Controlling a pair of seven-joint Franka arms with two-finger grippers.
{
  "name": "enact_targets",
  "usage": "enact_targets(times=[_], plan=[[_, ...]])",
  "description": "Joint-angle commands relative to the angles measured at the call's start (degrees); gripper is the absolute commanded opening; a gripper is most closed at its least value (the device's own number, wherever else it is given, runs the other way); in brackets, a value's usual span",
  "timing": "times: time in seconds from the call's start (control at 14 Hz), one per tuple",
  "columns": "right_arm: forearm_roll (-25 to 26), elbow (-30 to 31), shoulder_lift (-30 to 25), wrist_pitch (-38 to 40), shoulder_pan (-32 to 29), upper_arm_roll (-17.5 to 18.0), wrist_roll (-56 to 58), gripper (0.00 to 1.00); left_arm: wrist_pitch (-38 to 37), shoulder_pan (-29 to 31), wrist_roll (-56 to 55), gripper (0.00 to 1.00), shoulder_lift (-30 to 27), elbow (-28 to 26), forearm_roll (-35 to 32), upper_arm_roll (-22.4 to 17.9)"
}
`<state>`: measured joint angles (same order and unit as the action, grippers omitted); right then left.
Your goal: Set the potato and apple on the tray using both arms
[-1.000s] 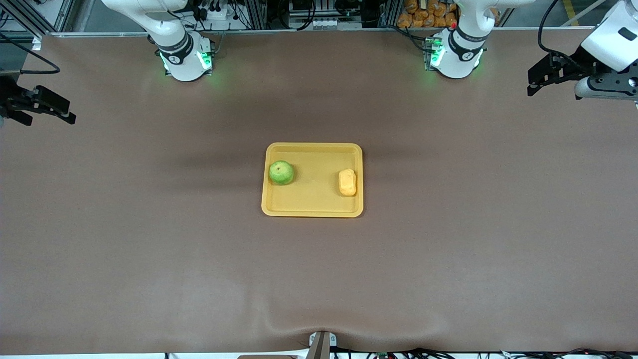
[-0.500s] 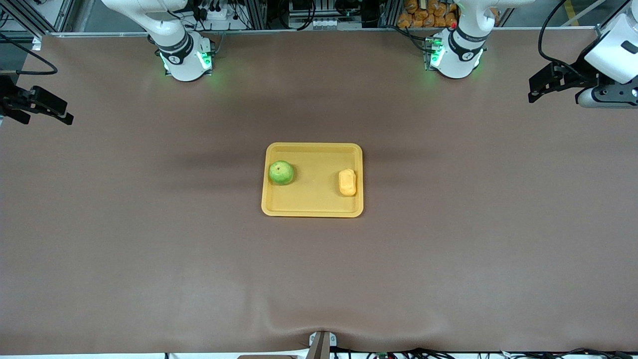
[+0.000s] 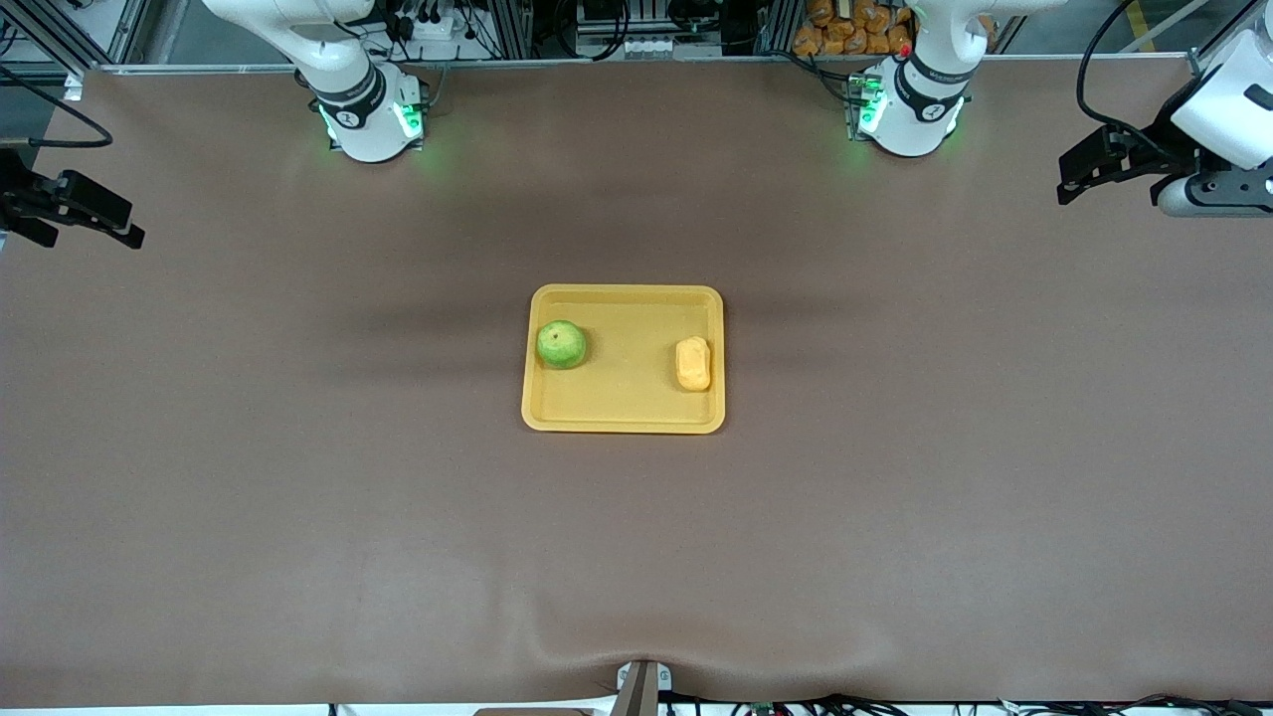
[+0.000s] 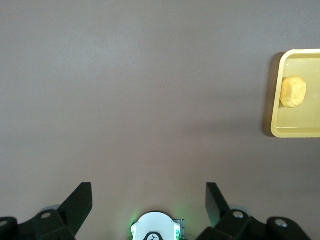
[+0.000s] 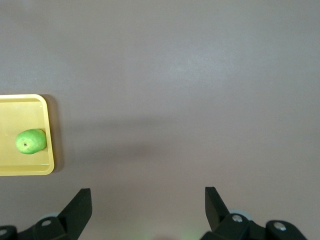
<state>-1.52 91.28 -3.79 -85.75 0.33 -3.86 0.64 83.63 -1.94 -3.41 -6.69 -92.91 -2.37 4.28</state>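
The yellow-orange tray (image 3: 627, 408) lies at the middle of the table. The green apple (image 3: 561, 344) sits in it toward the right arm's end. The yellow-orange potato (image 3: 693, 364) sits in it toward the left arm's end. My left gripper (image 3: 1079, 171) is open and empty, up in the air over the left arm's end of the table. My right gripper (image 3: 124, 233) is open and empty over the right arm's end. The left wrist view shows its gripper (image 4: 149, 200), the tray (image 4: 276, 105) and the potato (image 4: 293, 91). The right wrist view shows its gripper (image 5: 148, 202), the tray (image 5: 49, 145) and the apple (image 5: 31, 141).
The brown table mat (image 3: 636, 557) has a small bulge at its edge nearest the front camera. The two arm bases (image 3: 370, 114) (image 3: 910, 109) stand with green lights at the table's edge farthest from the front camera. Orange objects (image 3: 845, 30) sit off the table past the left arm's base.
Both grippers have stayed over their own ends of the table. The apple, potato and tray have not moved.
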Motion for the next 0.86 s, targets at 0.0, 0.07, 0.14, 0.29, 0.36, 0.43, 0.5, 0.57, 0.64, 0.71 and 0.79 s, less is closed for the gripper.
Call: enact_targets(times=[0.0, 0.07, 0.14, 0.29, 0.36, 0.43, 0.5, 0.57, 0.64, 0.71, 0.79], plan=[[-0.85, -1.2, 0.45, 0.84, 0.73, -0.53, -0.99, 1.0, -1.36, 0.44, -0.64, 1.0, 0.71, 1.77, 0.44, 0.29], [-0.85, -1.2, 0.45, 0.84, 0.81, -0.53, -0.99, 1.0, -1.36, 0.44, -0.64, 1.0, 0.71, 1.77, 0.52, 0.38], [-0.85, -1.2, 0.45, 0.84, 0.9, -0.53, -0.99, 1.0, -1.36, 0.44, -0.55, 1.0, 0.71, 1.77, 0.52, 0.38], [-0.85, -1.2, 0.45, 0.76, 0.99, -0.45, -0.99, 1.0, -1.36, 0.44, -0.64, 1.0, 0.71, 1.77, 0.52, 0.29], [-0.94, -1.2, 0.45, 0.58, 0.99, -0.44, -0.99, 1.0, -1.36, 0.44, -0.64, 1.0, 0.71, 1.77, 0.52, 0.29], [-0.94, -1.28, 0.53, 0.58, 0.9, -0.44, -0.99, 1.0, -1.36, 0.44, -0.72, 1.0, 0.71, 1.77, 0.61, 0.29], [-0.94, -1.28, 0.8, 0.58, 0.9, -0.44, -0.99, 1.0, -1.36, 0.44, -0.81, 1.0, 0.62, 1.77, 0.7, 0.29], [-0.85, -1.28, 0.8, 0.41, 0.73, -0.44, -0.9, 1.0, -1.36, 0.44, -0.81, 1.0, 0.62, 1.77, 0.87, 0.29], [-0.85, -1.37, 0.89, 0.32, 0.64, -0.44, -0.9, 1.0, -1.36, 0.44, -0.81, 1.0, 0.53, 1.77, 1.05, 0.29], [-0.85, -1.37, 0.89, 0.32, 0.47, -0.44, -0.55, 1.0, -1.36, 0.44, -1.07, 1.0, 0.53, 1.77, 1.05, 0.29], [-0.76, -1.37, 1.32, 0.14, 0.46, -0.44, -0.46, 1.0, -1.36, 0.44, -1.34, 1.0, 0.53, 1.77, 1.05, 0.29]])
